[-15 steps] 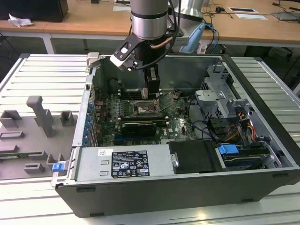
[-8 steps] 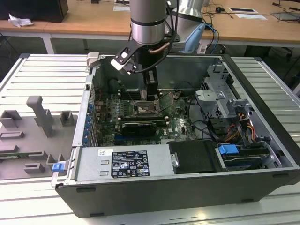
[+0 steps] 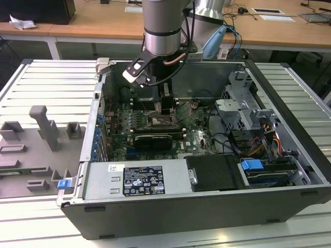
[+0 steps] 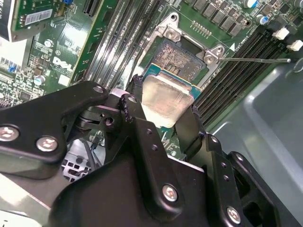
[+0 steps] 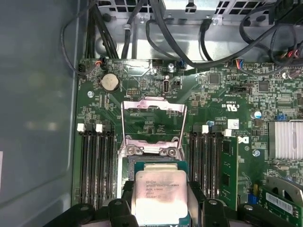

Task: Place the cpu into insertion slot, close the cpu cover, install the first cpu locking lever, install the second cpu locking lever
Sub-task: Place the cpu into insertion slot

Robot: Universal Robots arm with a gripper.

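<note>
Step one in hand: your end effector (image 4: 163, 111) pinches the cpu (image 5: 160, 194) by its edges, lower centre of the first wrist view, partly over the slot (image 4: 180, 56), cover (image 5: 154, 105) raised; seating likely needs square alignment.

Soft, even light from overhead fills the exterior view, leaving the slatted table (image 3: 51, 77) and the wooden desk (image 3: 103, 20) bright while the inside of the computer case (image 3: 289, 134) lies in moderate shadow under the arm. In both wrist views the cpu (image 4: 165, 101) (image 5: 160, 194) throws a pale, washed-out glare off its metal face. The black gripper (image 4: 161, 111) reads as a dark mass with small highlights on its screws, and the grey case wall (image 5: 38, 94) carries only a dim sheen.
</note>
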